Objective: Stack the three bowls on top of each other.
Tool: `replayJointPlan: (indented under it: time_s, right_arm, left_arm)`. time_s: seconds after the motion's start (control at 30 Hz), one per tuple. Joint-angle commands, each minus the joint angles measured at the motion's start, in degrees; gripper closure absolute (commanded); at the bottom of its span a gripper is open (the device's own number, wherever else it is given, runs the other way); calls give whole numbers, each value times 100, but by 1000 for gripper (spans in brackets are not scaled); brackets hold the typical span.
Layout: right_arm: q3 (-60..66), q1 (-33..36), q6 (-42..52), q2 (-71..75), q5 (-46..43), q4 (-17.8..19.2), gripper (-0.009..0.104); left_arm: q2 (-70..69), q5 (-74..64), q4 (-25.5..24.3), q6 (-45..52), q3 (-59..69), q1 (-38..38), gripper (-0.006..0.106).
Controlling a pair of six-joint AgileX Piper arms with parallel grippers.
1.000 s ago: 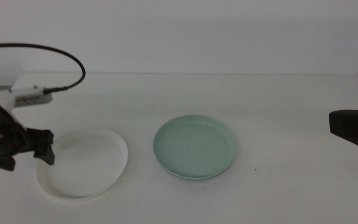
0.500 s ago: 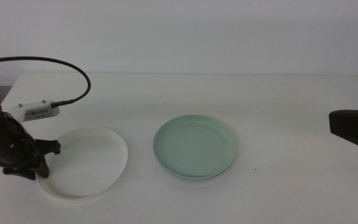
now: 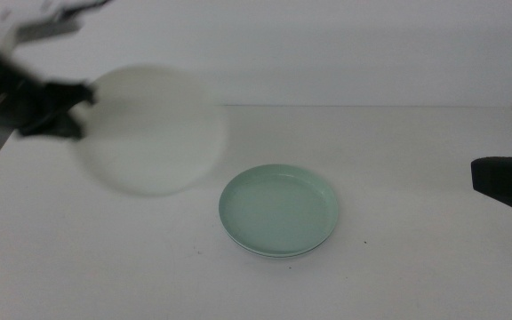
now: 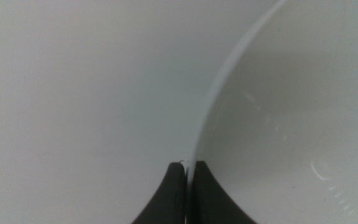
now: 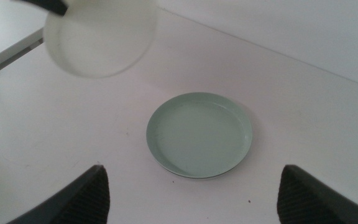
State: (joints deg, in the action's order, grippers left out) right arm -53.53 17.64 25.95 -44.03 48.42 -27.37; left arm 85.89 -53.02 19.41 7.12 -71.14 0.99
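- Left pincer (image 3: 76, 111): raised above the far left part of the bench (image 3: 398, 276), jaws pinched on the rim of the white bowl (image 3: 154, 129). The left wrist view shows the two dark jaws nearly touching, with the thin white rim (image 4: 194, 140) caught between them.
- White bowl: clear of the bench surface, held by its left edge and tilted so that one broad face is turned toward the middle camera. It extends from the pincer toward the centre of the bench. Its outline is blurred in the middle view; which face is showing cannot be told there. In the right wrist view it (image 5: 101, 37) appears beyond and to one side of the green bowl, apart from it.
- Pale mint green bowl (image 3: 279, 210): resting upright on the bench near the centre, to the right of the lifted white bowl and nearer the camera. A second rim edge (image 3: 269, 255) shows just under its near side; the colour of whatever lies beneath cannot be told.
- Right pincer (image 5: 191, 186): at the right edge of the bench, well apart from both bowls. Jaws spread wide and holding nothing, the green bowl (image 5: 199, 135) lying ahead of the gap between them.
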Motion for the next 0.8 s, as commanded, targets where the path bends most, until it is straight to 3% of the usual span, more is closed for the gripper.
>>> replayJointPlan:
  time_s: [0.0, 0.17, 0.3, 0.77]
  right_arm:
    - [17, -38, 69, 22, -63, 6, 2]
    - [17, -38, 69, 22, -63, 6, 2]
    - [17, -38, 69, 22, -63, 6, 2]
    - [17, -38, 69, 22, -63, 6, 2]
  left_arm:
    - [117, -361, 199, -156, -383, -448, 102]
    - [1191, 30, 600, -97, -993, -1336, 102]
    - [2153, 141, 561, -154, -1572, -1854, 102]
    - [3288, 349, 678, -96, -1822, -1989, 98]
